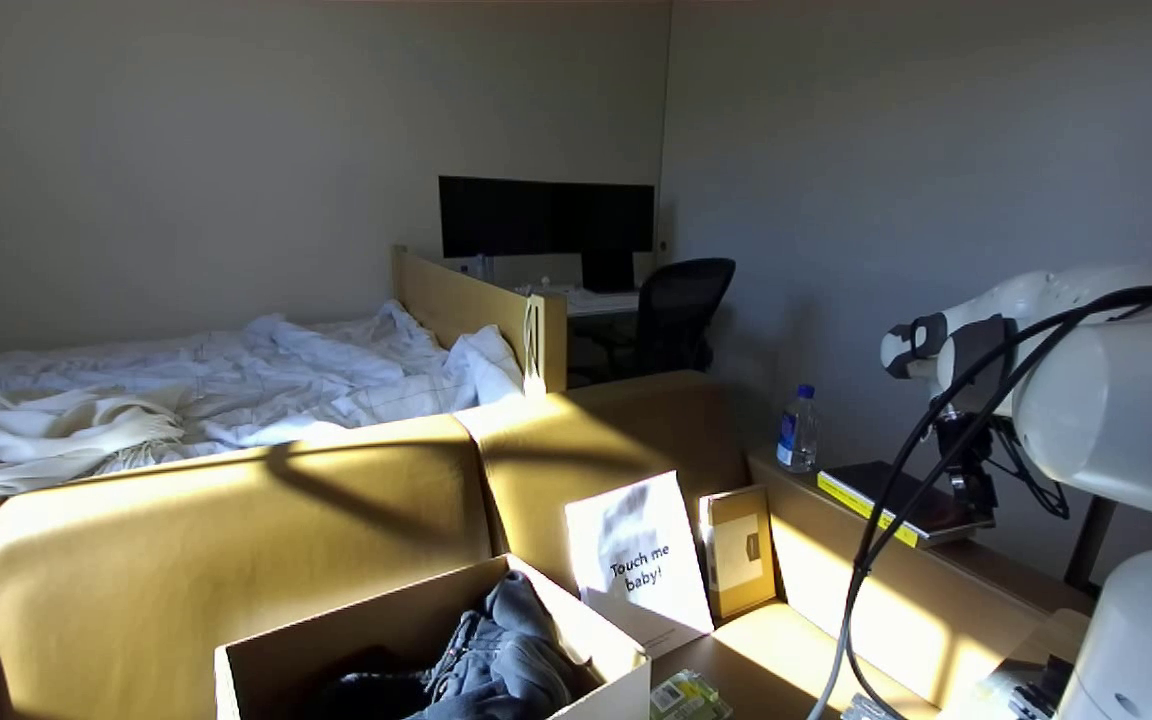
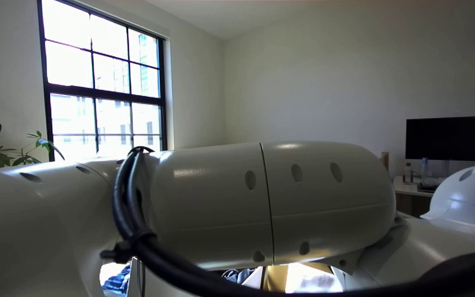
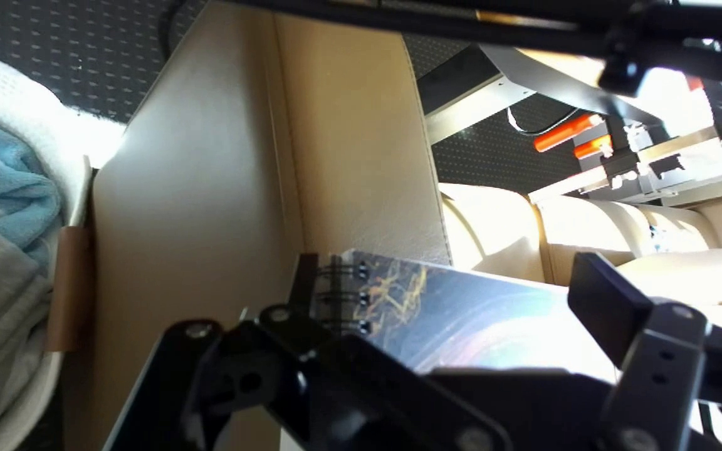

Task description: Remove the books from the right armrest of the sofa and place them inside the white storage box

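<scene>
The end effector is released, its fingers spread wide at one end of the books (whether they touch, I cannot tell). Between the fingers the wrist view shows a spiral-bound book with a swirling, colourful cover. The books lie stacked flat on the armrest of the sofa, a yellow spine showing. Just past the books' other end stands a blue-capped bottle. Lower than the books, a white "Touch me baby!" sign stands tilted before the sofa's back. Well apart from the books, the white storage box has dark clothing in it. Farther from the books again, behind the sofa, is a bed with rumpled white sheets.
</scene>
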{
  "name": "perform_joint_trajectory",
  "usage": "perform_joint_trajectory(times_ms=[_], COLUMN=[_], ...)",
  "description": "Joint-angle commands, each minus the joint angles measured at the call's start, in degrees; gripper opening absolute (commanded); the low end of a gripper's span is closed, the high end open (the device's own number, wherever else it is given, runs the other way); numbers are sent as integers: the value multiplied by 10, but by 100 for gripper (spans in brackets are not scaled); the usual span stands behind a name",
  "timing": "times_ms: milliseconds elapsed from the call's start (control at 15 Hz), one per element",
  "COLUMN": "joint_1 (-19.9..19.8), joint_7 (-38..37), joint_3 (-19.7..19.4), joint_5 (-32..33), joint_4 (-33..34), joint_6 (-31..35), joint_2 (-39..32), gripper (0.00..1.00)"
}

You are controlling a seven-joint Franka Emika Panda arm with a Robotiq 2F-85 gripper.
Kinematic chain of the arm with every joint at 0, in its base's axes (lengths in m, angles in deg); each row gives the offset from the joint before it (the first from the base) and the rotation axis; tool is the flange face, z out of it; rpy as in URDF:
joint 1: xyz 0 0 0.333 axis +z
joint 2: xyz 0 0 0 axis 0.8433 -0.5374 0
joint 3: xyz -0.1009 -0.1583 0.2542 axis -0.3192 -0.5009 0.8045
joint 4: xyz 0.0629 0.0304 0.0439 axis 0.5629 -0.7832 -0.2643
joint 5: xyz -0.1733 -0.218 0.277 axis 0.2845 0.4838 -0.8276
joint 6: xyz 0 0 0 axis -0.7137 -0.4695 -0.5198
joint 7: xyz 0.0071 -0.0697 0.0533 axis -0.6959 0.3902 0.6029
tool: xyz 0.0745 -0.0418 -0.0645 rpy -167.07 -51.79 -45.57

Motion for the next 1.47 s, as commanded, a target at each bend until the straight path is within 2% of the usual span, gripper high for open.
perform_joint_trajectory(times_ms=[0, 67, 733, 800, 1067, 1133, 1200, 1400], joint_1=[-15, -16, -20, -20, -20, -22, -22, -24], joint_7=[7, 7, 4, 4, 6, 6, 0, -8], joint_3=[9, 9, 8, 8, 7, 7, 7, 8], joint_5=[-13, -13, -13, -12, -10, -11, -12, -15], joint_4=[9, 11, 36, 38, 36, 32, 31, 51], joint_6=[-25, -28, -34, -35, -48, -56, -64, -87], joint_2=[0, 0, 1, 1, 1, 1, 1, 1], gripper=[93, 74, 7, 4, 0, 18, 28, 45])
